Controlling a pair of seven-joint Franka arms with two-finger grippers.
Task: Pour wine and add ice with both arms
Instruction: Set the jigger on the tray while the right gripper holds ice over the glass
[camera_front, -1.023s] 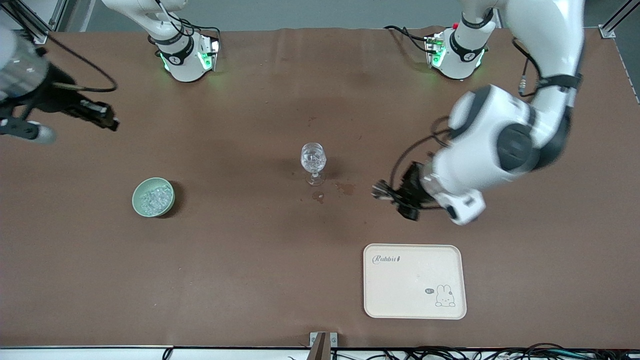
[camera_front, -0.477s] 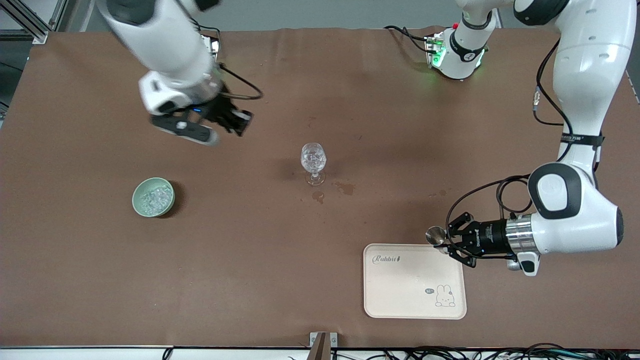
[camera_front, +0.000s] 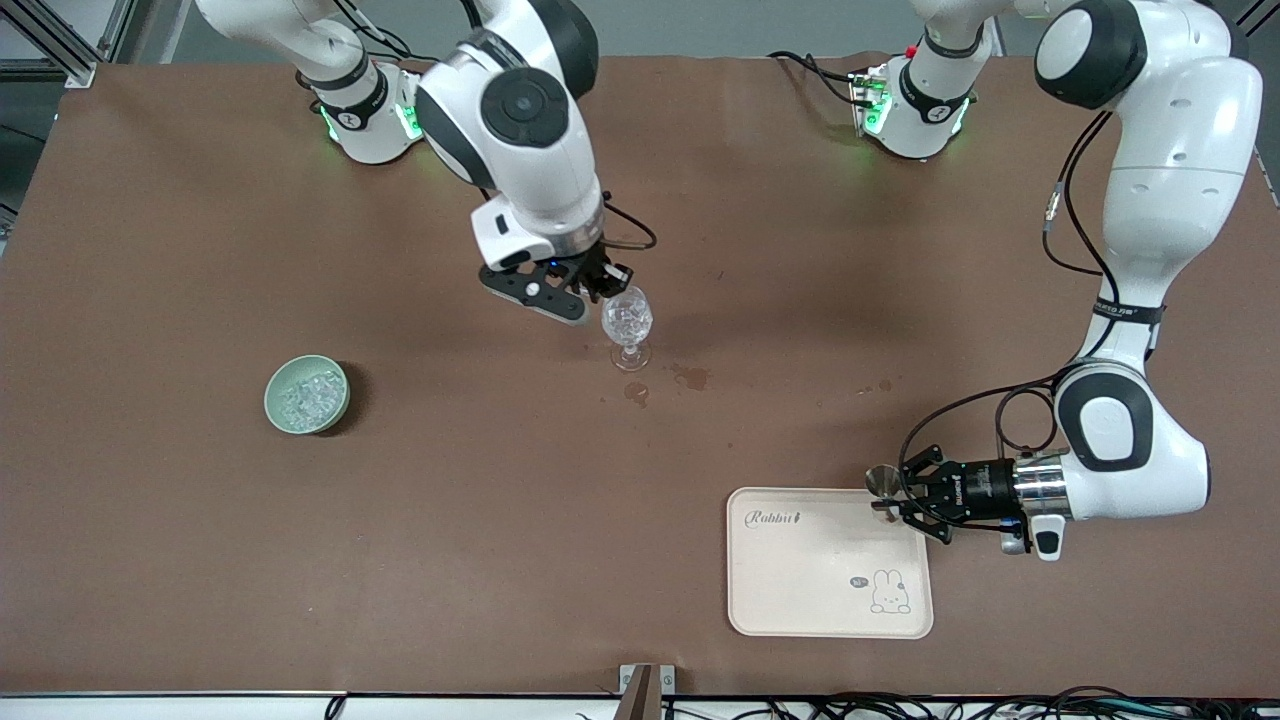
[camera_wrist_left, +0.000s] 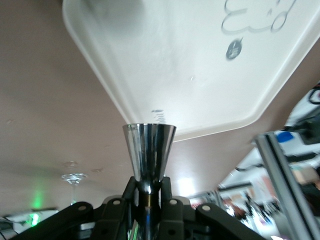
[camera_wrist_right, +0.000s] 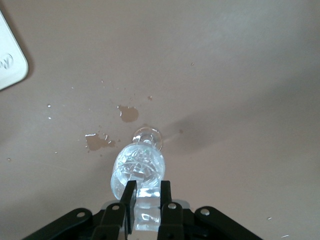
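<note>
since half a second ago my right arm has swung in from the 10 o'clock part of the counter (camera_front: 200, 560), and my right gripper (camera_front: 600, 285) now hangs over the rim of the stemmed glass (camera_front: 627, 320). my left gripper (camera_front: 893, 497) has barely shifted, a touch lower over the tray's (camera_front: 800, 590) 1 o'clock corner.

my right gripper's fingers (camera_wrist_right: 131, 192) are pinched on a small clear ice chunk (camera_wrist_right: 146, 200), though it blurs into the glass (camera_wrist_right: 137, 167) just below and its edges are hard to make out. whether the sparkle in the glass is ice or its cut pattern i cannot say.

my left gripper (camera_wrist_left: 148, 187) is clamped on the narrow waist of the silver jigger (camera_front: 881, 481). the jigger (camera_wrist_left: 149, 150) stands with one cone up over the tray's edge (camera_wrist_left: 175, 65); its lower half is hidden between my fingers, and no wine can be made out in it.

the green bowl (camera_front: 272, 400) sits at about 8 o'clock from the glass, well apart, with the rest of the ice (camera_front: 310, 397) in it. small wet spills (camera_front: 690, 377) lie at 5 o'clock from the glass foot, and show in my right wrist view too (camera_wrist_right: 129, 113).
</note>
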